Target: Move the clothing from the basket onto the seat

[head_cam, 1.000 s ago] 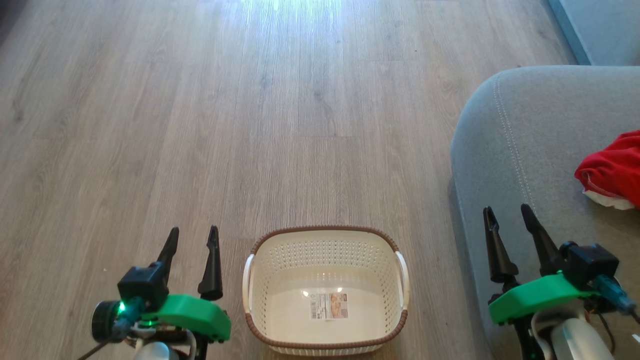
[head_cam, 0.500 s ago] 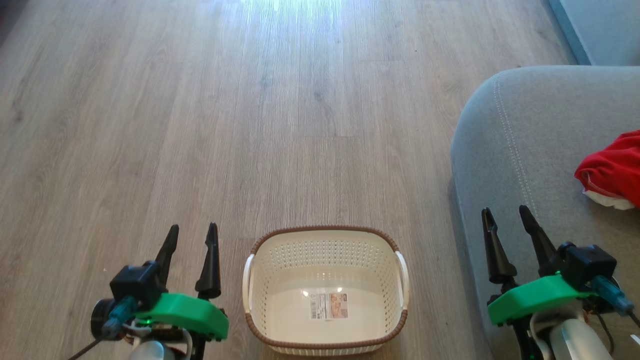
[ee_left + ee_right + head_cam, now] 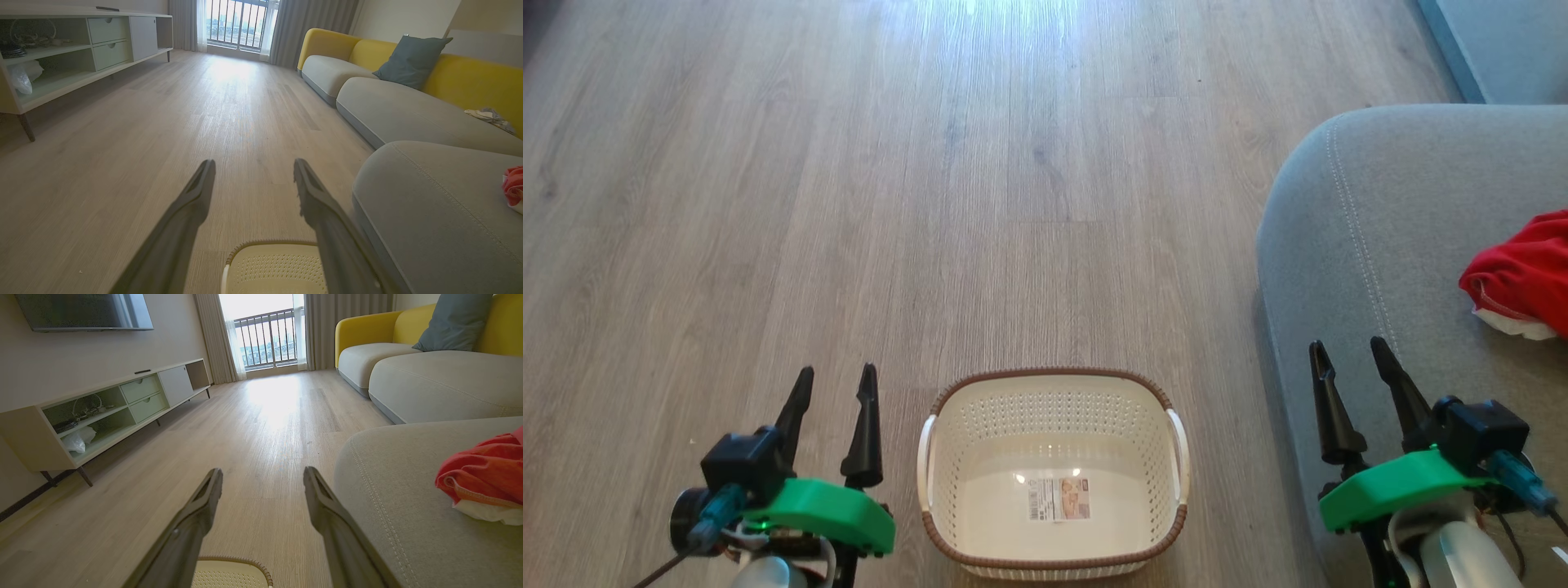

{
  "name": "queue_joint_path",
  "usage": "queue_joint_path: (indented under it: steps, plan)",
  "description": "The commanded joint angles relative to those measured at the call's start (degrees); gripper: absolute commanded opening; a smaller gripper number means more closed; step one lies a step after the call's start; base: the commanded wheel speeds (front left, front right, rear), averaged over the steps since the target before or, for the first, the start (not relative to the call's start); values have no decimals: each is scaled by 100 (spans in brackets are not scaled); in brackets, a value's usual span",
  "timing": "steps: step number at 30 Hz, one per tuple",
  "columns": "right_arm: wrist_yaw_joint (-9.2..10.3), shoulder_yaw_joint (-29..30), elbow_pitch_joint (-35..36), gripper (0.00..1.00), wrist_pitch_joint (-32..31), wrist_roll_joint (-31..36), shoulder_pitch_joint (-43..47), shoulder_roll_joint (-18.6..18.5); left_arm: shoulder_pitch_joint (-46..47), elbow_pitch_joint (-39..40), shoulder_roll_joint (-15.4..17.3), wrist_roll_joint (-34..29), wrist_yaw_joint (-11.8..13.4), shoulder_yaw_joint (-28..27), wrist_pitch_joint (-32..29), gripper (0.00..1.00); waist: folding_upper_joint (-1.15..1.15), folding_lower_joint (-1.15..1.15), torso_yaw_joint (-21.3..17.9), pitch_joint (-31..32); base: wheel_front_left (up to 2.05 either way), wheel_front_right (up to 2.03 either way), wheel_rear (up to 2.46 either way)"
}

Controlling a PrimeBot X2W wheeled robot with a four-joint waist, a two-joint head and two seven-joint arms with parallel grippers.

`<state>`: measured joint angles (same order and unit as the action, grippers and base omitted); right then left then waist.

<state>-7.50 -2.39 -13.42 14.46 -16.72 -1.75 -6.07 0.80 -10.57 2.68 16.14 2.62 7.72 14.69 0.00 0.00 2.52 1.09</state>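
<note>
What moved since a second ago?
Hardly anything. The left gripper shifted a touch up the head view; nothing was grabbed or let go. The right gripper stays open and empty, the basket sits empty on the floor, and the red clothing lies on the sofa.

Blk pincers (image 3: 837,370) (image 3: 1346,343), green wrist covers (image 3: 825,510)
</note>
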Motion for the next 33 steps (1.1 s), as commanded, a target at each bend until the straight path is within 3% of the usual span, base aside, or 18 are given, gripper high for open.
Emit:
queue_joint_path:
  steps: [1,13,14,18,33]
  plan:
    - [1,-126,155,100,53,-1,-218,-59,181,171,20,57,-31,-184,31,100,0,0,-2,5,0,0,0]
    - [1,-133,149,100,53,-8,-218,-66,176,145,20,146,-71,-182,31,100,0,0,-9,18,0,0,0]
    - [0,-3,-3,0,0,-1,0,0,0,-12,0,114,-50,-6,0,0,0,0,-9,18,0,0,0]
    - [0,-11,-323,0,-16,-17,100,40,-110,-350,-5,133,-46,-2,-12,0,0,0,-11,17,0,0,0]
    - [0,92,-294,0,-251,-863,39,71,-35,-354,-3,972,-155,-162,-250,0,0,0,-38,1,0,0,0]
